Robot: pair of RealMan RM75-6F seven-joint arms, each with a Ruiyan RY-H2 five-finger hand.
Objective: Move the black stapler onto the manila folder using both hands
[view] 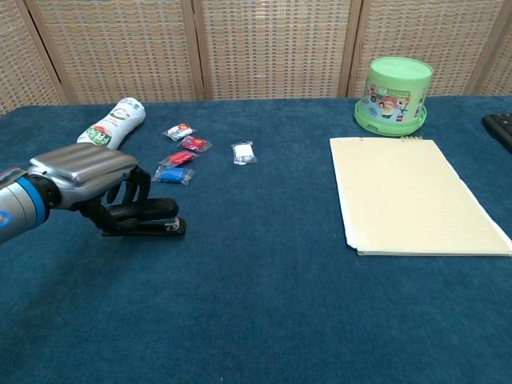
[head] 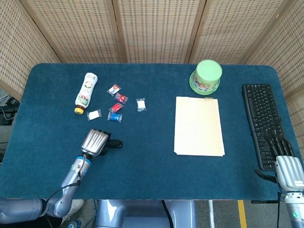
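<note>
Though print shows on the white bottle [view: 110, 124] and green tub [view: 398, 88], none reads clearly. Matte, low and long, the black stapler [view: 149, 218] sits gripped in the left hand [view: 88, 178], well left of the manila folder [head: 198, 125]. Right hand [head: 288, 171] hovers at the desk's [head: 152, 171] near edge with fingers apart, holding nothing.

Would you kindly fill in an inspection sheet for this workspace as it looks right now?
Surface: blue cloth table.
Job's things: black stapler at front left, under the left hand; manila folder flat right of centre, nothing on it.
Clutter: white bottle lying down; small wrapped packets; green tub behind the folder; black keyboard at the right edge.
Hands: left hand grips the stapler; right hand at the keyboard's near end, holding nothing seen.
Cables: thin cable along the left arm.
Surroundings: woven screens behind.
</note>
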